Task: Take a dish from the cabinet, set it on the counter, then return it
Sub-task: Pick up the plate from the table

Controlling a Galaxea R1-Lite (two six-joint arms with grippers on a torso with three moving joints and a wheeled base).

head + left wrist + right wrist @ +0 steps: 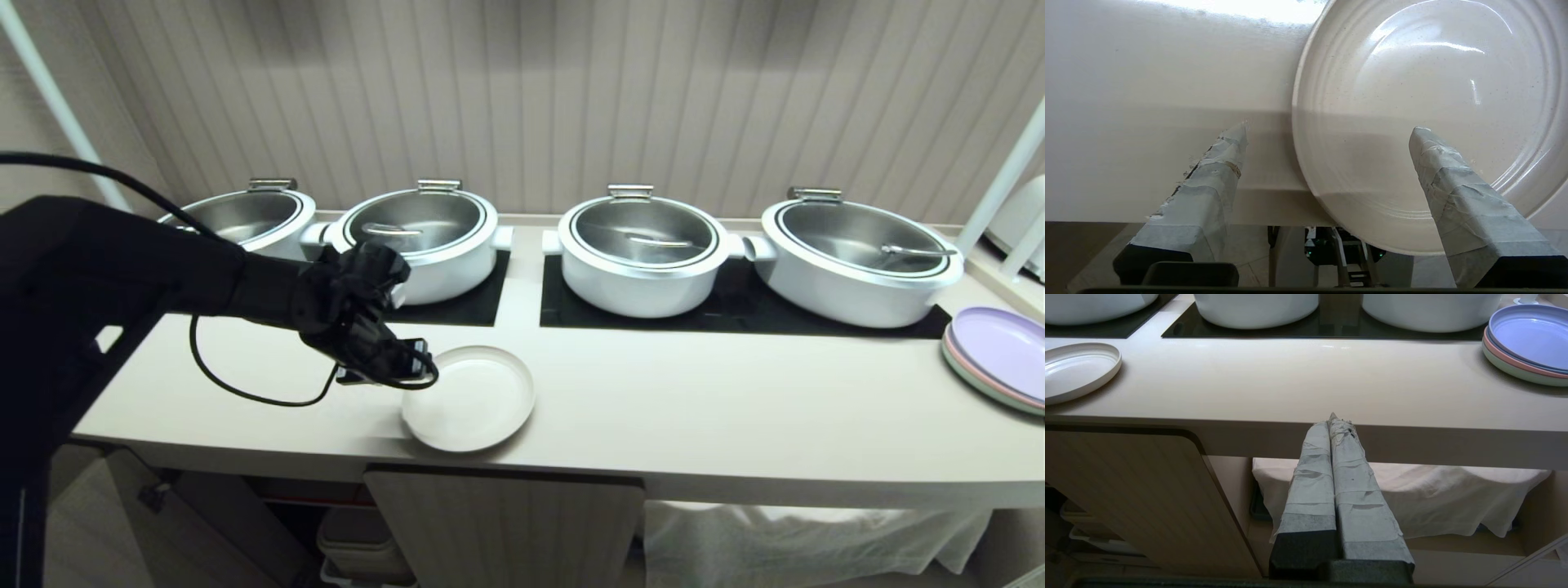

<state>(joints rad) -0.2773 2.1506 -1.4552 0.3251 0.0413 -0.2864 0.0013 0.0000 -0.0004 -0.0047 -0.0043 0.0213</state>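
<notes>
Jaws of the left gripper (1327, 134) stand wide apart and hold nothing; one taped finger (1208, 183) lies over bare counter, the other over the near part of the dish, so the pair straddles its rim. Whether either finger touches the plate cannot be told. Jaws of the right gripper (1337, 424) are pressed together, empty, parked below and in front of the counter edge.

The dish (471, 398) rests flat on the counter (694, 408), near the front edge and just ahead of the black panels (735, 306). In the left wrist view its near rim appears to overhang the counter's front edge slightly. The stacked coloured plates (998, 355) lie well apart at the far right; four lidded pots (641, 253) stand behind.

The cabinet (506, 523) sits below the counter, one fluted door showing directly under the dish, with a dark opening to its left.

Judgement: the set-down looks complete, and the return is still outstanding.

Recommendation for the regrasp: keep the fingers astride the left rim, one above and one below, using any overhang for access. Close squarely on the rim, not on the sloping wall, where tape may slip. Lift level before drawing back, clear the counter edge, then lower toward the cabinet opening.

Risk: a shallow pinch could tip the plate off the edge.
</notes>
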